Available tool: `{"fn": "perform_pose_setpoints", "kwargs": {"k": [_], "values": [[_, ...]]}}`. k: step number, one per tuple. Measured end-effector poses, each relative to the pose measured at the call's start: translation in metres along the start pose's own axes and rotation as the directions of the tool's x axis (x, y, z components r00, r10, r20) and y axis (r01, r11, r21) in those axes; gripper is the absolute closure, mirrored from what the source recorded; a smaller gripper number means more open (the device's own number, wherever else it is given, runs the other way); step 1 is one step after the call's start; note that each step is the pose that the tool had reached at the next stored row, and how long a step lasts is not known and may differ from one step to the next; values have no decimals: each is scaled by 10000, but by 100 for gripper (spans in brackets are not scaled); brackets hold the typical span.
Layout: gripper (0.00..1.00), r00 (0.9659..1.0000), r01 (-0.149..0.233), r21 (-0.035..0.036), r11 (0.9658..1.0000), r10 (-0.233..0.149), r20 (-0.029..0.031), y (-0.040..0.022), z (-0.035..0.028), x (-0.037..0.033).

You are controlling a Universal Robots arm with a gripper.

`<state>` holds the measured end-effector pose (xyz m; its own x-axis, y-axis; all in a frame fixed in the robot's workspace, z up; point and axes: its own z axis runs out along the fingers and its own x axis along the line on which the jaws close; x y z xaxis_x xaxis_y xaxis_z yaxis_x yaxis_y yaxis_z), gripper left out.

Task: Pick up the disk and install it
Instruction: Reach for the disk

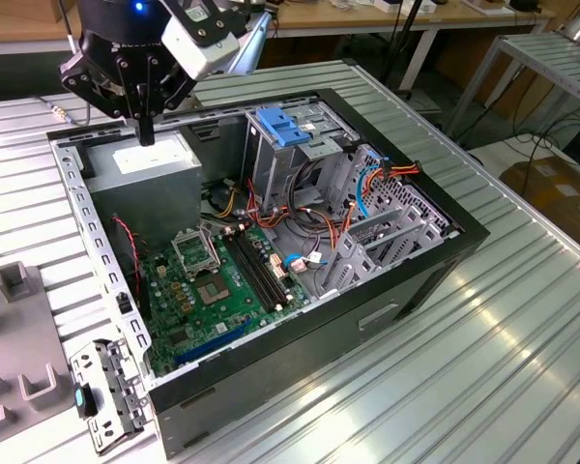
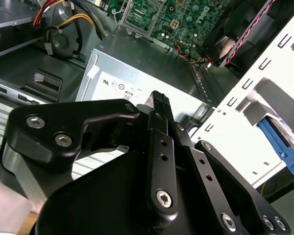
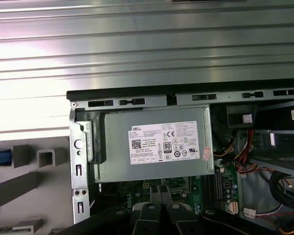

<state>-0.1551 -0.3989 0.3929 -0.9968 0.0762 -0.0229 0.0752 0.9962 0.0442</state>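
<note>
In your exterior view the open computer case (image 1: 420,275) lay on the slatted table (image 1: 522,377). Taking the case's middle as the dial, you had the power supply (image 1: 145,169) inside at ten o'clock, with the gripper (image 1: 147,137) hanging just above it. The drive cage (image 1: 290,145) stood at twelve, the cable bundle (image 1: 382,179) at two, and the motherboard (image 1: 222,290) lay flat at seven. Outside the case, a fixture tray (image 1: 39,338) sat at nine, and what seemed a bracket (image 1: 106,391) lay at eight, just beside the case's corner.
</note>
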Motion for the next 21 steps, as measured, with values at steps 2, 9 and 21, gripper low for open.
{"fn": "perform_pose_setpoints", "kwargs": {"k": [2, 9, 21], "values": [[89, 10000, 0, 0, 10000, 0, 0, -1, 0, 8], [89, 10000, 1, -1, 10000, -1, 0, -4, 0, 39], [89, 10000, 1, 0, 10000, -1, 0, 7, -4, 246]]}}
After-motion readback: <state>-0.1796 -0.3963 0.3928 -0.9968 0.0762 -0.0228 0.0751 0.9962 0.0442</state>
